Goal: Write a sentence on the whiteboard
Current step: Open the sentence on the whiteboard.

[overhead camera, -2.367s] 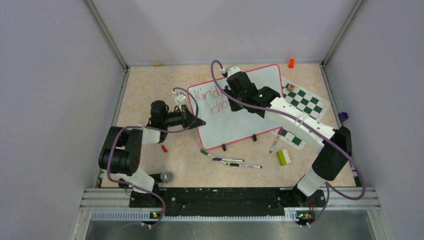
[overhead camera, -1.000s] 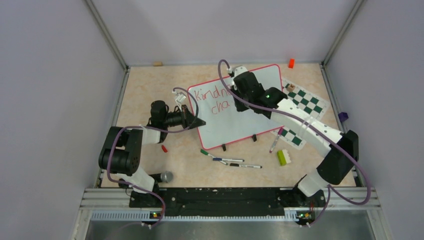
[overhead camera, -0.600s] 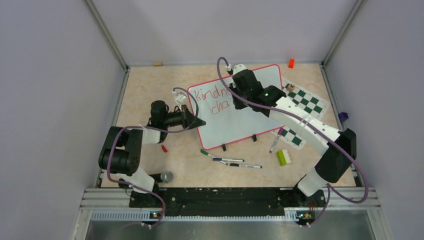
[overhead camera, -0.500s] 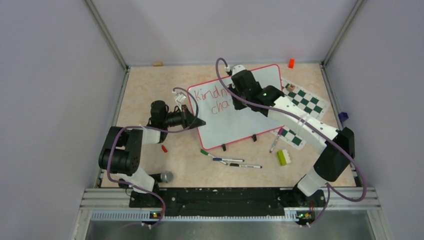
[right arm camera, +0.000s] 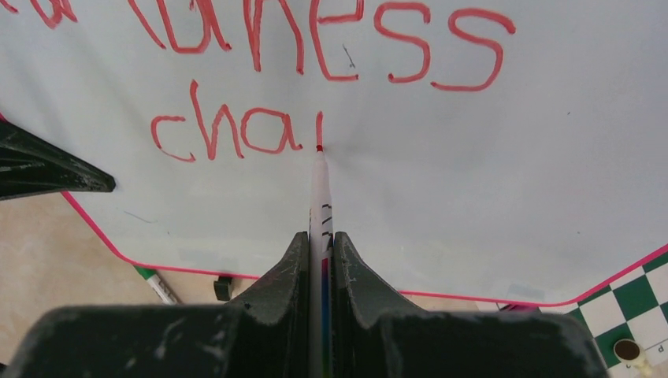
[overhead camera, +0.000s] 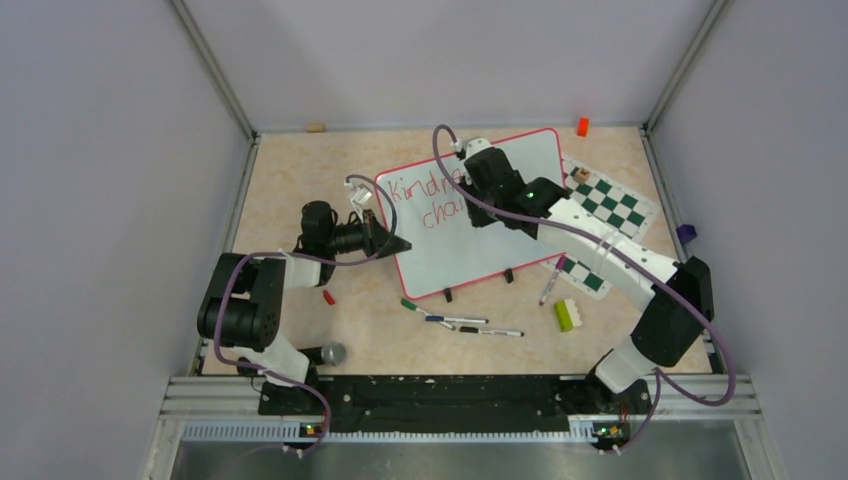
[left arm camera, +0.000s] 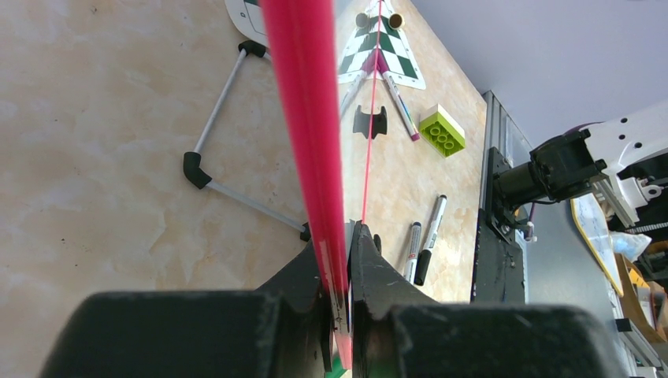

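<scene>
right fingers (right arm camera: 352, 276) clamped tight on marker (right arm camera: 319, 189), tip touching whiteboard (right arm camera: 473, 197) just after red "cha" lettering (right arm camera: 228, 130). left fingers (left arm camera: 375, 268) pinched shut on whiteboard's edge.

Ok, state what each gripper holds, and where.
Left gripper: glossy white whiteboard, by its red-pink frame edge. Right gripper: white-barrelled red marker, by its barrel.

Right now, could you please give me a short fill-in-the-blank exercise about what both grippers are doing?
The right gripper holds a marker with a ____ tip.
The left gripper clamps the red-pink frame of the ____.
The second line of lettering begins with ____.
Missing words: red; whiteboard; cha.
</scene>
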Robot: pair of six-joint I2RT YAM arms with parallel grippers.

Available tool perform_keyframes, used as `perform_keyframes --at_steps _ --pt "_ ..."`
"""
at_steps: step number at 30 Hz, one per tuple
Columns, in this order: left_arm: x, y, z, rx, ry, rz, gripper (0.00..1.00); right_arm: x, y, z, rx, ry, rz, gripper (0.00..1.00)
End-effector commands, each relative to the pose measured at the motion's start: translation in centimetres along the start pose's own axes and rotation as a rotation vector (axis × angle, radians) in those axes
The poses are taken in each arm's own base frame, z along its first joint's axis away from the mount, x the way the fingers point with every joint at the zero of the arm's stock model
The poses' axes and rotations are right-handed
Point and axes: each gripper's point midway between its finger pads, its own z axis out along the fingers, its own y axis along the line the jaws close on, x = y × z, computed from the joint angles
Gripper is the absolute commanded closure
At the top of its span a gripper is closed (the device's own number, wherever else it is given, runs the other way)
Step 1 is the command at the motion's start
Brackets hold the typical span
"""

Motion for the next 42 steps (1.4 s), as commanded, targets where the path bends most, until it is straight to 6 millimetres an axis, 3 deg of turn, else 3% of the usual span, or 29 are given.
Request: perform_keyframes --at_steps 1,7,25,42 --pt "2.7 4.6 -0.3 -0.202 0.020 -0.008 1.00 0.8 -0.2 0.0 -0.009 -0.002 0.014 1.00" --pt "2.6 4.6 -0.3 -0.201 0.019 -0.006 1.00 1.2 -0.3 -0.2 -0.012 -0.001 0.019 1.00" --pt "2.7 4.6 -0.4 -0.202 0.020 -0.008 1.00 -3.0 -0.3 0.0 0.014 -0.070 0.006 1.00" --pt "2.7 4.7 -0.4 -0.203 0.020 -0.007 1.00 -2.6 -2.7 -0.4 0.081 -0.073 0.035 1.00"
